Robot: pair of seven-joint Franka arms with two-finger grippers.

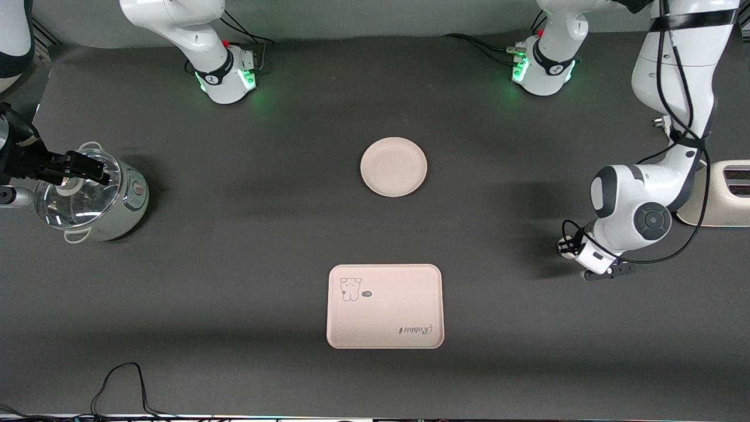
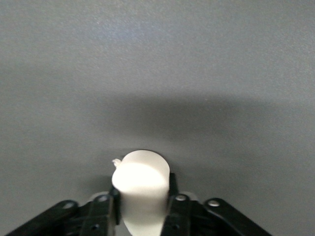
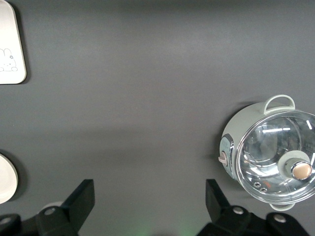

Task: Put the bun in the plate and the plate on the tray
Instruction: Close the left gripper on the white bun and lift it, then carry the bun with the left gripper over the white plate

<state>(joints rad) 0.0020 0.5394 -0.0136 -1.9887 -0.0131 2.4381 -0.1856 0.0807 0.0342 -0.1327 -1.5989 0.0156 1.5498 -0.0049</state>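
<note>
- Left gripper [image 2: 142,211]: closed on the bun [image 2: 141,182], one black finger [image 2: 101,214] pressed to each flank of it. In the front view this gripper [image 1: 577,258] sits low over bare table toward the left arm's end, well apart from the plate and the tray; whether the bun rests on the table or is just lifted cannot be told.
- Bun: small, smooth, white, with a rounded dome top; plain and unmarked. It casts a dark shadow on the grey surface under it. In the front view only a small pale spot shows at the gripper.
- Right gripper [image 3: 150,201]: fingers spread wide apart, nothing between them, touching nothing. In the front view it [image 1: 88,169] hangs over the glass lid of the cooker at the right arm's end of the table.
- Plate [image 1: 394,166]: round, cream-white, shallow with a raised rim; empty, flat on the table near the middle, farther from the front camera than the tray.
- Tray [image 1: 385,306]: cream-pink rectangle with rounded corners, a small cartoon animal drawn in one corner and the script word "Rabbit" at another; empty, set apart from the plate.
- Cooker [image 1: 94,196]: pale green pot with two loop handles and a clear glass lid with a round knob.
- Toaster [image 1: 729,193]: cream body, partly cut off at the left arm's end of the table, beside the left arm.
</note>
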